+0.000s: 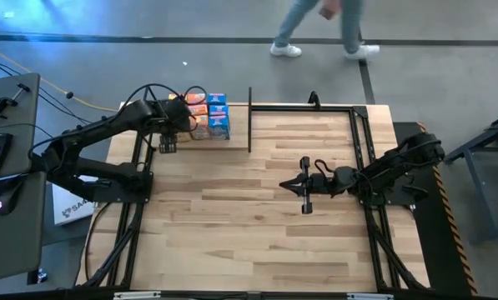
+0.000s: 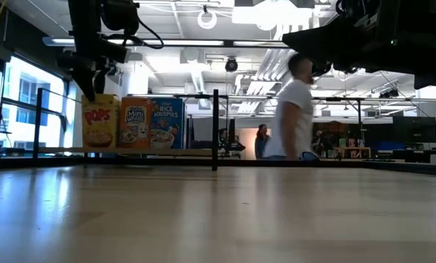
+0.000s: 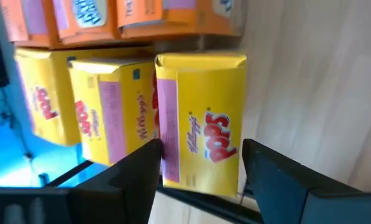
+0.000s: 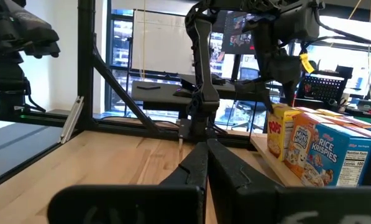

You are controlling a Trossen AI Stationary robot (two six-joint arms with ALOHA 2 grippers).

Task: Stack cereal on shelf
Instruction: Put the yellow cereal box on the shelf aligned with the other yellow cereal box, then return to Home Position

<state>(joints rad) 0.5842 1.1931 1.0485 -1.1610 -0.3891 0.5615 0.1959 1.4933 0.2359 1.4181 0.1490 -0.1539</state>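
Nine or so cereal boxes point(image 1: 208, 115) crowd the shelf point(image 1: 200, 136) at the tabletop's far left corner as the left claw point(image 3: 201, 163), fingers parted, straddles a yellow Kellogg's Pops box point(image 3: 202, 118). A careless withdrawal could topple it against the Mini-Wheats point(image 2: 135, 123) and Rice Krispies point(image 2: 166, 123) neighbours. The right claw point(image 1: 305, 188), pinched shut, waits mid-tabletop.

Dark jointed arms, black cables, angular fingers point(image 3: 278, 174)

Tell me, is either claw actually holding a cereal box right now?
Neither grips one. The left gripper stands open astride a yellow Pops box; the right gripper is shut on nothing.
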